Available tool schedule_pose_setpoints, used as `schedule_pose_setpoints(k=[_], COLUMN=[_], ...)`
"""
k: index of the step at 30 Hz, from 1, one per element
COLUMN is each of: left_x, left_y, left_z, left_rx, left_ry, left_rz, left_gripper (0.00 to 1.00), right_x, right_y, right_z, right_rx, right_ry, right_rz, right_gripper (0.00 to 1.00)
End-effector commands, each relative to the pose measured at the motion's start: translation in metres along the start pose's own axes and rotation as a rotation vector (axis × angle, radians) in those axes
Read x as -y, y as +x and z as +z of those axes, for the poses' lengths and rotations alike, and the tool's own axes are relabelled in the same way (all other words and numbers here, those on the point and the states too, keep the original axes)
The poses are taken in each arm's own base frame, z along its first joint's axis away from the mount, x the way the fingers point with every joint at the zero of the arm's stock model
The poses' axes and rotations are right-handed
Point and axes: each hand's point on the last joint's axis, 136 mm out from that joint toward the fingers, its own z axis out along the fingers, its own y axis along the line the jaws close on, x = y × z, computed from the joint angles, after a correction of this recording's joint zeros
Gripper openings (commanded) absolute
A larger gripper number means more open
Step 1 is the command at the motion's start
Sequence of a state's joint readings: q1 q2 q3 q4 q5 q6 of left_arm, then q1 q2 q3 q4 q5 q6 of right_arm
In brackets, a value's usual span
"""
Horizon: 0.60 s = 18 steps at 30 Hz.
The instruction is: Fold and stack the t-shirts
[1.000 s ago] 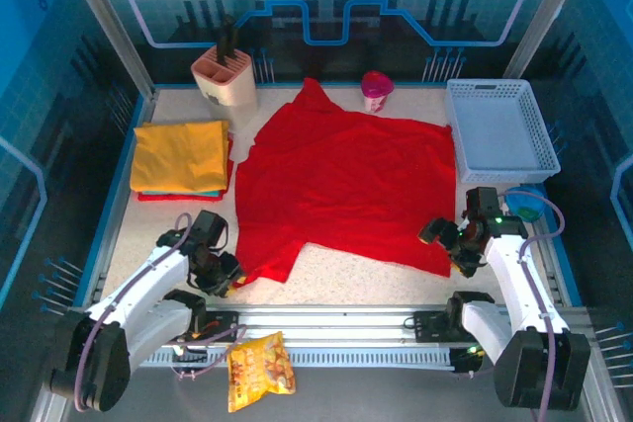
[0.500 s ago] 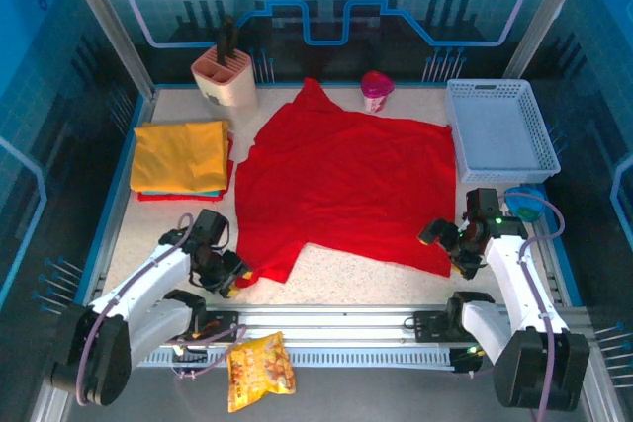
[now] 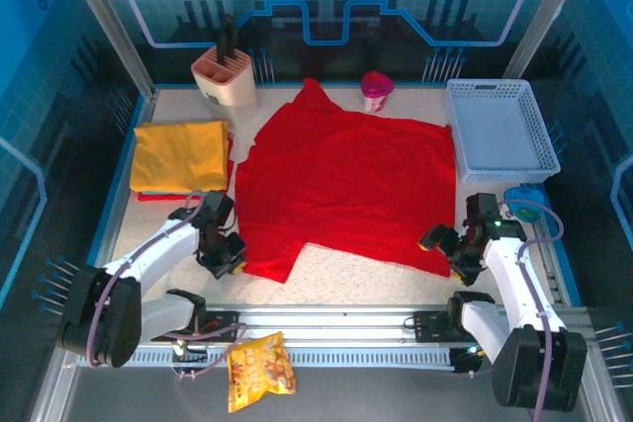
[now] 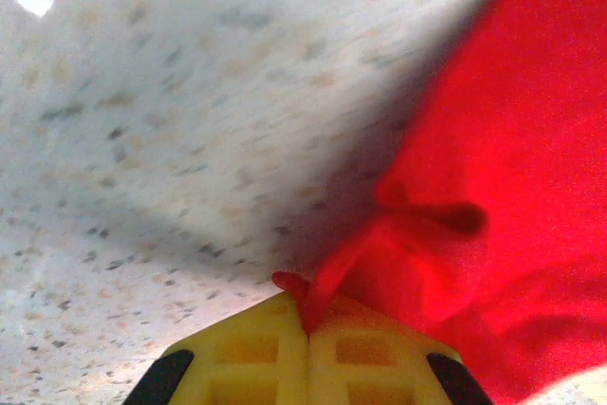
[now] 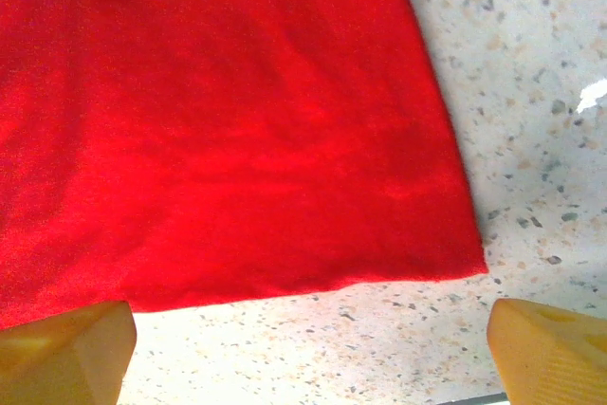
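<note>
Left wrist view is blurred, with the fingers cut off at its lower edge. Beneath the folded mustard t-shirt (image 3: 180, 155) at the table's (image 3: 336, 269) left, only edges of other cloth (image 3: 158, 197) are seen. The left gripper (image 4: 308, 327) is clamped on a pinch of the red t-shirt (image 3: 346, 180), spread mid-table, at its near-left corner. The right gripper (image 5: 313, 334) is held wide apart over the near-right hem, nothing gripped. Since a second ago, the left gripper has been moved onto that corner and closed.

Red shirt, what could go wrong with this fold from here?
The left fingers pinch only a thin nip at the edge of the red shirt, so it may slip out when lifted. The right fingers stand open, not yet on the near hem; lifting one side alone could drag the shirt askew.
</note>
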<state>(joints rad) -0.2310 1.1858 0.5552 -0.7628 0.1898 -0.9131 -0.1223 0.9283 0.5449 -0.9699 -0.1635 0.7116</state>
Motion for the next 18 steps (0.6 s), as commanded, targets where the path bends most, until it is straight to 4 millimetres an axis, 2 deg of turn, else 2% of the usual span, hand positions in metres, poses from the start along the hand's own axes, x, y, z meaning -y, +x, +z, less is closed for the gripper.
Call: schedule_pose_setpoints(k=[1,6,12,17,18], left_x=[0.019,0.04,0.065,0.075,0.077], left_y=[-0.019,-0.033,-0.038,-0.041,-0.042], left_z=[-0.018,-0.042,-0.055,-0.061,-0.062], left_rx=[0.079,0.149,0.155,0.169,0.172], left_ry=[0.013,0.032,0.089,0.118,0.121], left_rz=[0.111,0.208,0.251,0.268,0.271], left_gripper=[0.0,0.0,0.0,0.0,0.0], right_x=[0.006,0.012,0.015,0.013,0.013], right_y=[0.007,0.004,0.0,-0.002,-0.002], right_z=[0.01,0.009,0.011,0.014,0.015], right_rx=[-0.059,-0.052,-0.061,-0.064,-0.07], right_ry=[0.008,0.055,0.097,0.098,0.099], right_rz=[0.048,0.058,0.095,0.104,0.103], right_gripper=[0.96,0.93,0.84,0.69,0.69])
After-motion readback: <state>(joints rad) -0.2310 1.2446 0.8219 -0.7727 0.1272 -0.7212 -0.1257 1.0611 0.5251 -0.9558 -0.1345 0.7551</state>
